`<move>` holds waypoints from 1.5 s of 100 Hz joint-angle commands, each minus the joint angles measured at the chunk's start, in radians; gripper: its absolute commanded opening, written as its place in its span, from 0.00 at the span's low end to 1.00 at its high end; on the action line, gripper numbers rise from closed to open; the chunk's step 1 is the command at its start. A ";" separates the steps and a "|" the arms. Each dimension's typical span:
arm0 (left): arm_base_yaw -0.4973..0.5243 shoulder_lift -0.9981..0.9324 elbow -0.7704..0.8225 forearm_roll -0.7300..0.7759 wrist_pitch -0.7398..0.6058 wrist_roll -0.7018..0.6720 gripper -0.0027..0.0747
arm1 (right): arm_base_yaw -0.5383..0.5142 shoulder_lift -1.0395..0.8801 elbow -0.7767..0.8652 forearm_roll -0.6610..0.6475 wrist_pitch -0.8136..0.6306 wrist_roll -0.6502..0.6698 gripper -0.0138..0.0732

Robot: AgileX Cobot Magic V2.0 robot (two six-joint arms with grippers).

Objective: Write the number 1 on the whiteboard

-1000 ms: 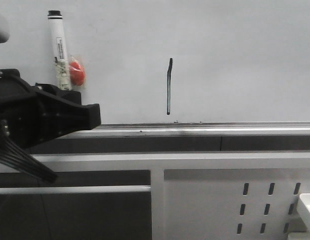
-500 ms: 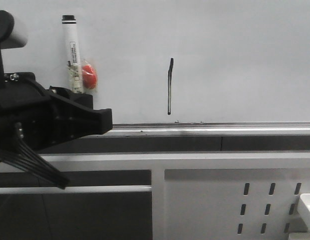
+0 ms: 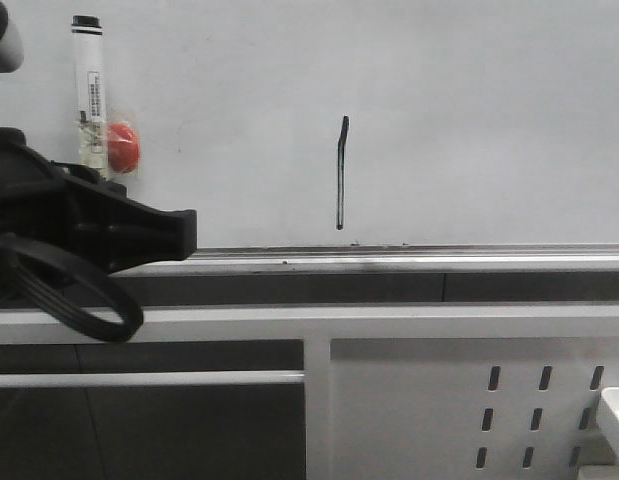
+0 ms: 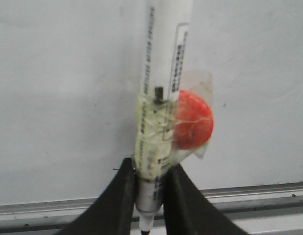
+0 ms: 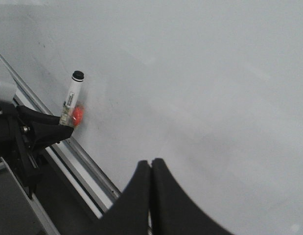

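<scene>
The whiteboard (image 3: 489, 120) fills the back of the front view. On it is the number 1 (image 3: 340, 172), a thin black vertical stroke with a slanted tick on top. My left gripper (image 4: 151, 167) is shut on a white marker pen (image 3: 89, 95) that has a red ball (image 3: 122, 147) taped to it. The pen stands upright, well to the left of the stroke. The right wrist view shows the same pen (image 5: 72, 95) in front of the board (image 5: 215, 73). My right gripper (image 5: 151, 162) is shut with nothing between its fingers.
A silver tray rail (image 3: 439, 255) runs along the board's lower edge. Below it are horizontal frame bars (image 3: 189, 320) and a white panel with slotted holes (image 3: 439, 400). A white object (image 3: 614, 410) pokes in at the lower right. A black cable loop (image 3: 79, 300) hangs from the left arm.
My left gripper moved right and down with the pen, then back left and up. The pen now stands higher and further left. The stroke is unchanged.
</scene>
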 commanded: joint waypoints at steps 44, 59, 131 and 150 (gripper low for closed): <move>0.029 0.003 -0.096 -0.098 -0.223 0.079 0.01 | -0.003 -0.005 -0.026 -0.040 -0.048 0.004 0.08; 0.031 0.005 -0.127 -0.103 -0.223 0.088 0.01 | -0.003 -0.005 -0.026 -0.040 -0.050 0.004 0.08; 0.031 0.005 -0.127 -0.001 -0.205 0.077 0.01 | -0.003 -0.005 -0.026 -0.040 -0.052 0.004 0.08; 0.031 0.005 -0.127 0.001 -0.205 0.077 0.01 | -0.003 -0.005 -0.026 -0.040 -0.052 0.004 0.08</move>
